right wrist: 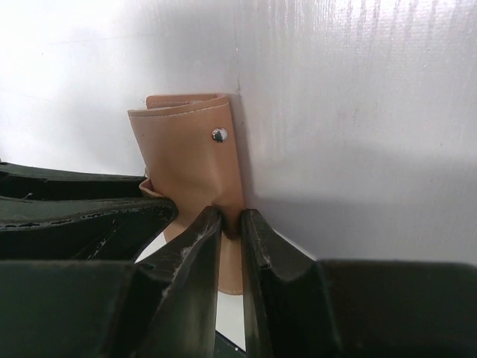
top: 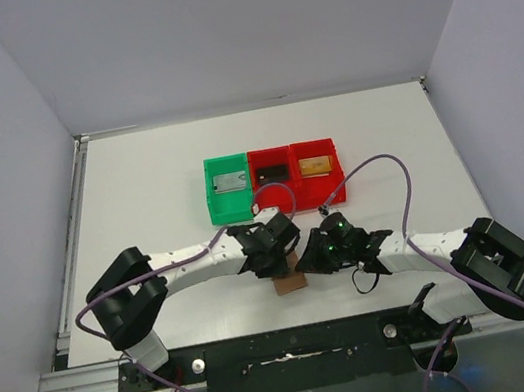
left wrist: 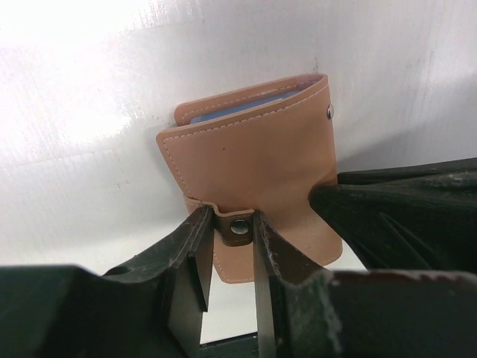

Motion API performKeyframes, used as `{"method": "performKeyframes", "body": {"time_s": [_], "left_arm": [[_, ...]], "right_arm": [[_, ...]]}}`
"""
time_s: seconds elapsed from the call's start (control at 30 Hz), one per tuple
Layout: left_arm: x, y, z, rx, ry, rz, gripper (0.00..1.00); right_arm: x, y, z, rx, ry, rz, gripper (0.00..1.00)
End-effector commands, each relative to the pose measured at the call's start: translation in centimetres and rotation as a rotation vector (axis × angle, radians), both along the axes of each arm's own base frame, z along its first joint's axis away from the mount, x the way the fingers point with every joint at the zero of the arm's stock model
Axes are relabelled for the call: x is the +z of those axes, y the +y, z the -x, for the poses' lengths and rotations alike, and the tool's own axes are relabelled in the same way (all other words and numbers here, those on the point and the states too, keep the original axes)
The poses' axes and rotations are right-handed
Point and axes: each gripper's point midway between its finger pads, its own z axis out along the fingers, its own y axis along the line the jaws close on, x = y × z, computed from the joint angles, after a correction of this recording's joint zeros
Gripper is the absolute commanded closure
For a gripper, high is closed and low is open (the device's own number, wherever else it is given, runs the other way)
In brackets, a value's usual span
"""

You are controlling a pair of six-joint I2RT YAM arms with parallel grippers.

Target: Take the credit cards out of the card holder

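The brown card holder (top: 288,284) lies on the white table between my two grippers, mostly hidden under them in the top view. In the left wrist view the card holder (left wrist: 253,164) is folded, with a blue card showing at its far edge. My left gripper (left wrist: 231,227) is shut on its small snap tab (left wrist: 238,227). My right gripper (right wrist: 232,222) is shut on the right edge of the card holder (right wrist: 190,156), whose pale snap stud (right wrist: 218,135) faces the camera. No other cards show in the holder.
A green bin (top: 228,188) and two red bins (top: 272,176) (top: 317,166) stand in a row behind the grippers, each with something flat inside. The table's near edge (top: 296,329) runs just in front of the card holder.
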Motion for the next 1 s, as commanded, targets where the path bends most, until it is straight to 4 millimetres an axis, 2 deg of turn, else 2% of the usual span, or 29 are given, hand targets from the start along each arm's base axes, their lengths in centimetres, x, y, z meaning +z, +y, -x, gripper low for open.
{"method": "performKeyframes", "body": {"time_s": [0.0,0.27,0.37,0.5,0.57,0.73,0.97], "left_arm": [[0.5,0.3,-0.1,0.04,-0.035,0.047,0.85],[1.8,1.6,-0.7,0.131,-0.068,0.137,0.85],[2.2,2.1,-0.8,0.144,-0.079,0.149,0.76],[2.3,2.6,-0.8,0.156,-0.088,0.139,0.54],[2.1,2.7,-0.8,0.158,-0.087,0.133,0.46],[1.9,2.2,-0.9,0.16,-0.074,0.137,0.4],[2.9,0.5,-1.7,0.132,-0.093,0.165,0.33]], "right_arm": [[-0.3,-0.2,-0.3,-0.014,0.004,0.031,0.86],[-0.8,-0.6,-0.2,-0.02,0.016,0.056,0.88],[-0.6,-0.5,-0.4,-0.019,0.009,0.05,0.87],[-0.3,-0.4,-0.4,-0.018,-0.001,0.044,0.86],[-0.1,-0.3,-0.5,-0.015,-0.006,0.042,0.85],[-0.1,-0.3,-0.4,-0.011,-0.005,0.043,0.85],[-0.1,-0.3,-0.3,-0.008,-0.003,0.044,0.85]]}}
